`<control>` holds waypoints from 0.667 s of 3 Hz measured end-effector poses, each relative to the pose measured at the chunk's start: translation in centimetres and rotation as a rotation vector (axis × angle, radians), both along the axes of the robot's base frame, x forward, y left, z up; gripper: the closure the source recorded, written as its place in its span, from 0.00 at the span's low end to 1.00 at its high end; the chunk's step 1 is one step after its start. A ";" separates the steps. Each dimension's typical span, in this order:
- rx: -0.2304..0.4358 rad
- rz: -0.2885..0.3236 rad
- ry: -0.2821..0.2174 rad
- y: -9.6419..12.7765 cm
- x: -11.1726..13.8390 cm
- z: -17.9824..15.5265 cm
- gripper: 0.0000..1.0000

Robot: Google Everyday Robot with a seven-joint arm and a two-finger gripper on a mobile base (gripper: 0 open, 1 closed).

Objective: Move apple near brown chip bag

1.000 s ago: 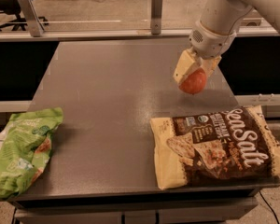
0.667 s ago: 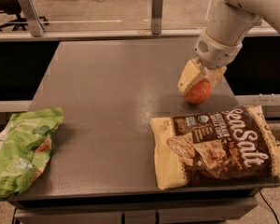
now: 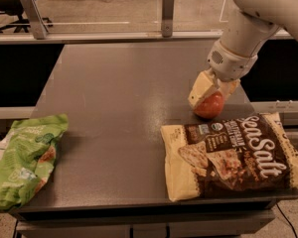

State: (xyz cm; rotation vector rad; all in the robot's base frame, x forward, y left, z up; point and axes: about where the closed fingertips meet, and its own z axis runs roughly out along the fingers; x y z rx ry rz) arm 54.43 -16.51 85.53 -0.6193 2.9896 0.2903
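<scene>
Single high view down table (image 3: 119,93); gripper (image 3: 211,96) opening around apple (image 3: 209,107) right.

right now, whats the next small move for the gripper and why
Probably keep opening to release the apple. The gripper is opening around the apple, which rests on the table, just beyond the top edge of the brown chip bag. That already looks near enough.

the gripper (image 3: 212,96) over the apple (image 3: 209,108) hides its top; green bag (image 3: 25,162) cut off left.
</scene>
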 end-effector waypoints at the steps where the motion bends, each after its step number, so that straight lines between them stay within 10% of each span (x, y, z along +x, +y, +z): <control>1: 0.002 0.001 -0.005 0.2 0.2 0.0 0.35; 2: 0.004 0.002 -0.011 0.3 0.3 -0.1 0.12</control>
